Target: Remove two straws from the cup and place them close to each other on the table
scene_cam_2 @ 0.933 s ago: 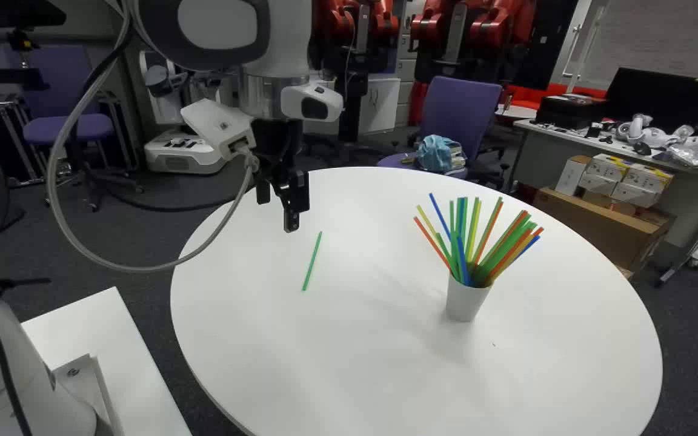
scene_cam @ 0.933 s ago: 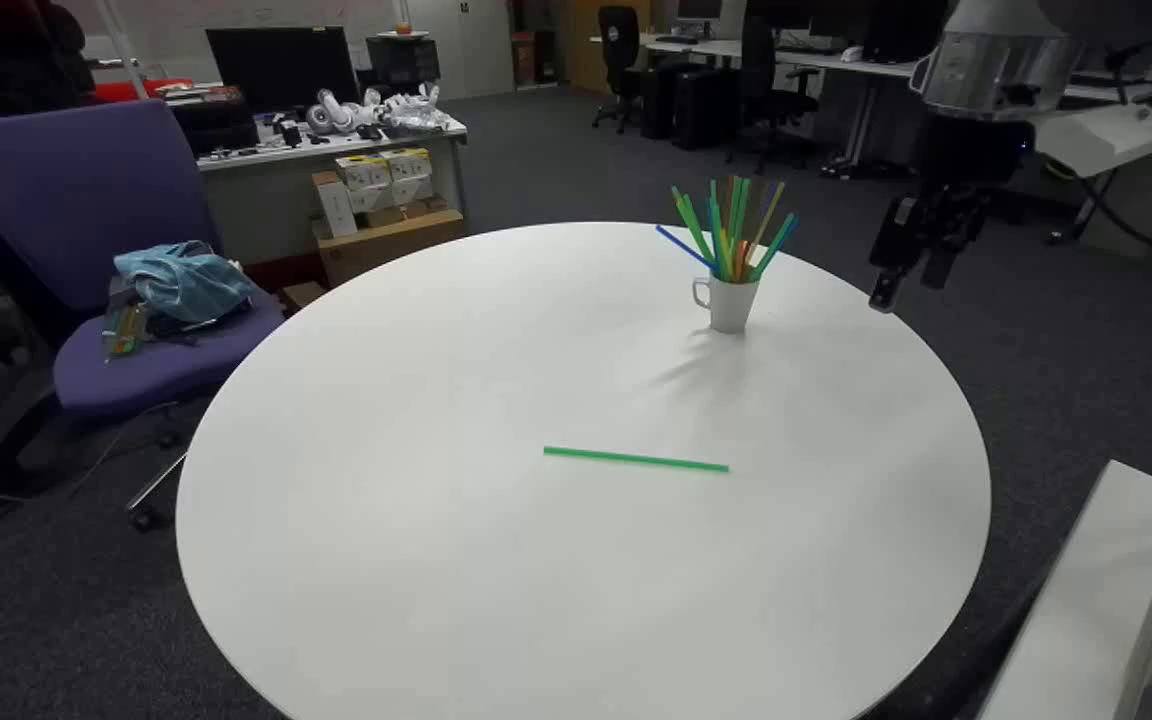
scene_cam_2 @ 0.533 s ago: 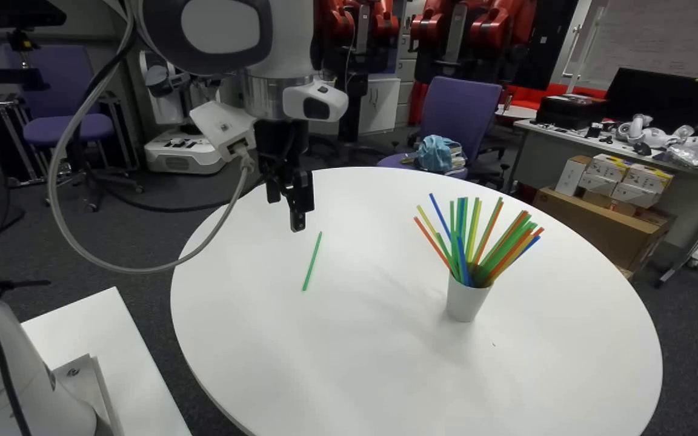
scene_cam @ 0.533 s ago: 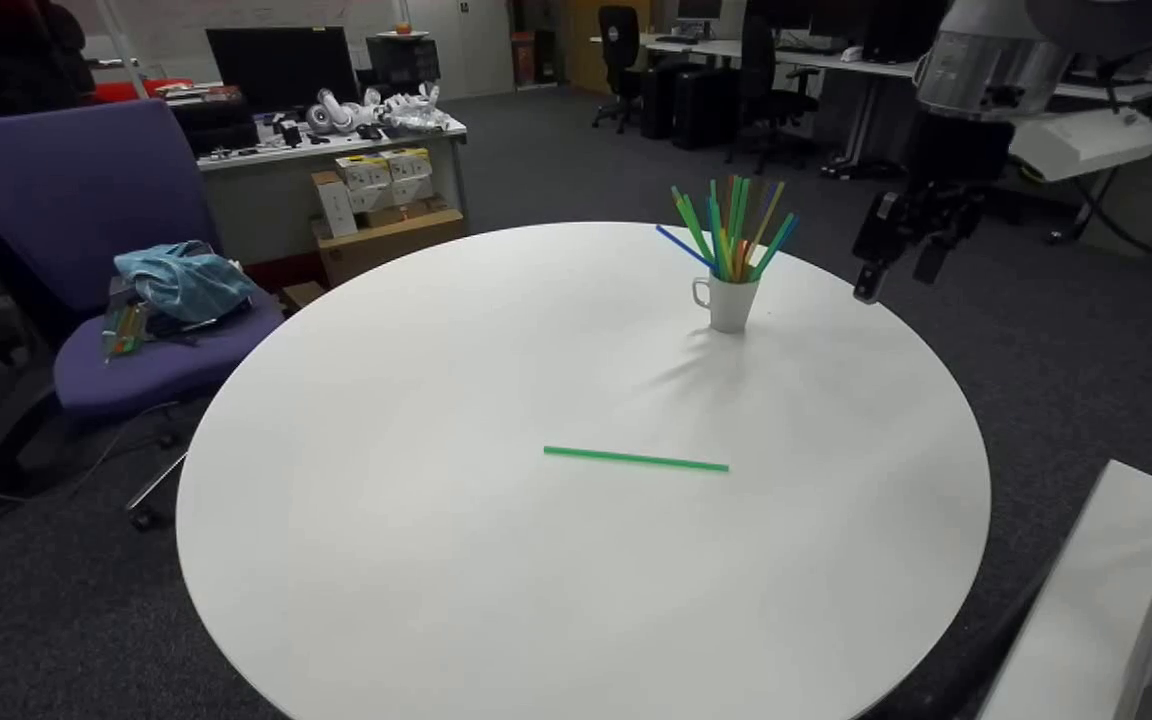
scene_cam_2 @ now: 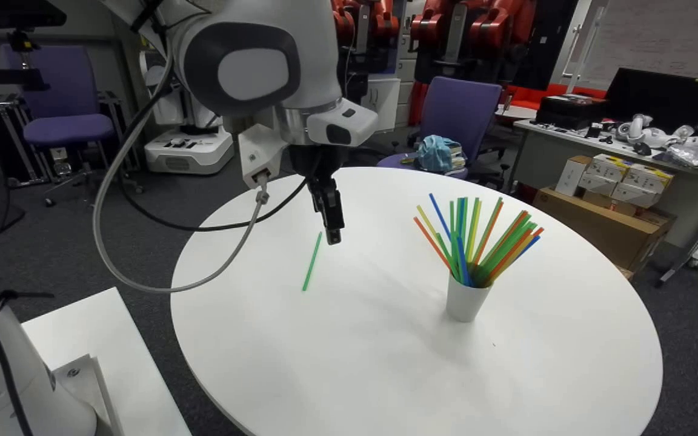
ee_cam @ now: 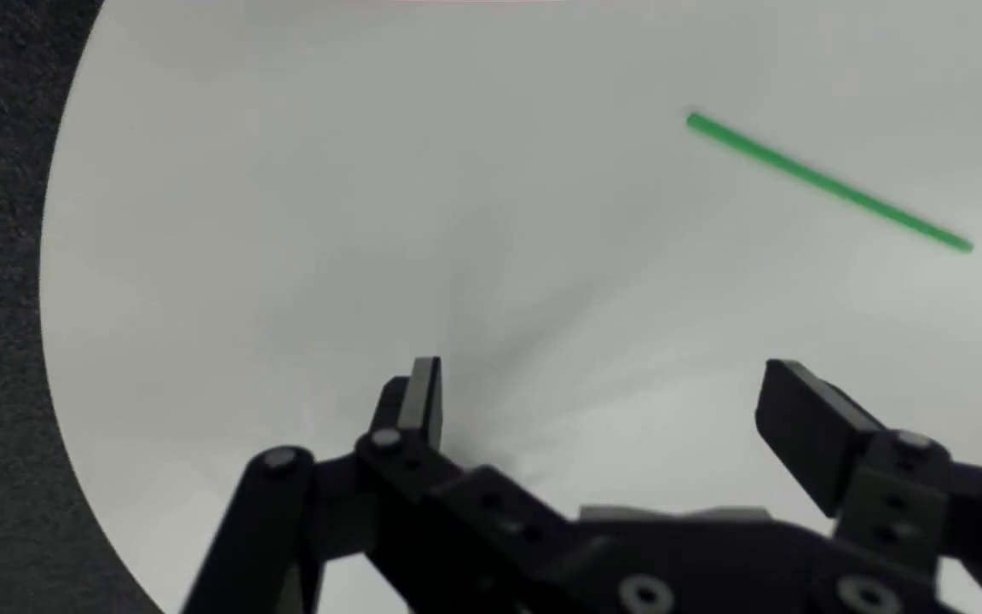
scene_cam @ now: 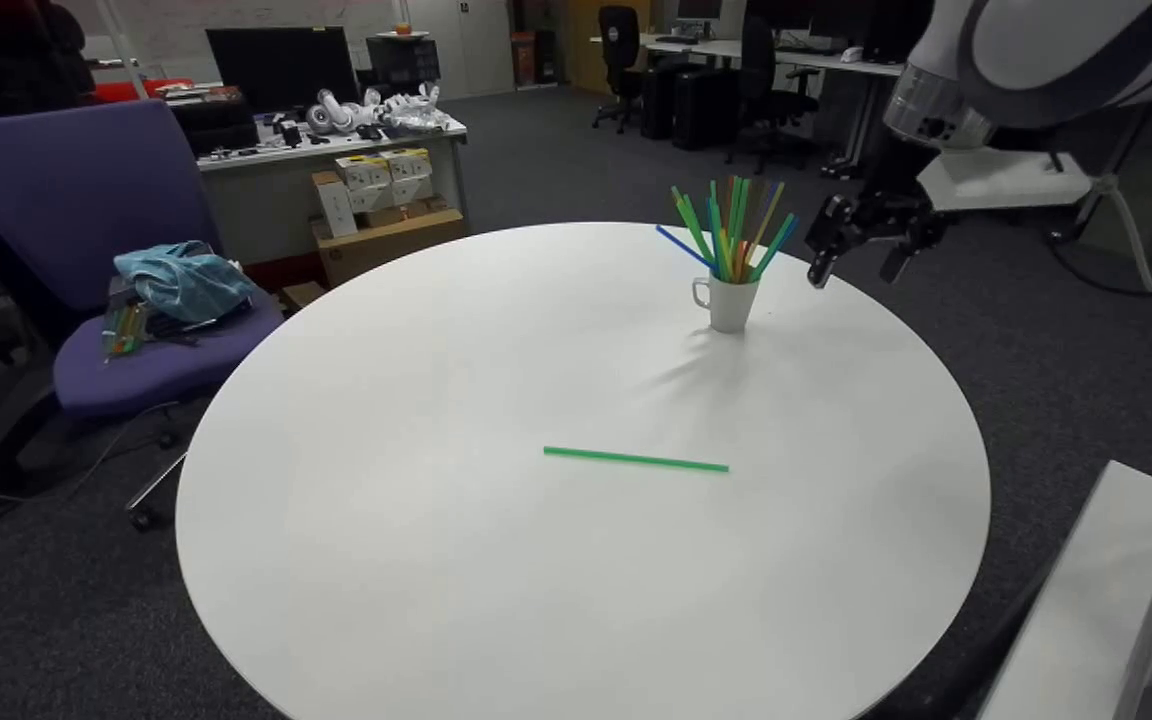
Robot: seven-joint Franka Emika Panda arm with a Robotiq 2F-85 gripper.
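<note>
- Straws (scene_cam_2: 502, 257) in several colours are held in a fanned bunch by the white cup (scene_cam_2: 466, 301), which is stood upright on the round worktop (scene_cam_2: 355, 363).
- One green straw (scene_cam: 636, 459) is laid flat on the worktop, well apart from the cup; it can probably be counted as the first of the two asked for, with one more to be fetched.
- The gripper (ee_cam: 603, 375) is held above the worktop, clear of the cup, with its jaws wide apart and nothing gripped.
- More than one straw could be pulled out together, since the bunch is crowded where it enters the cup.
- The cup could be tipped if a leaning straw is tugged sideways.
- Outer straws could be pushed aside by jaws brought in so wide.
- The green straw could be rolled away if brushed, and the wanted closeness lost.
</note>
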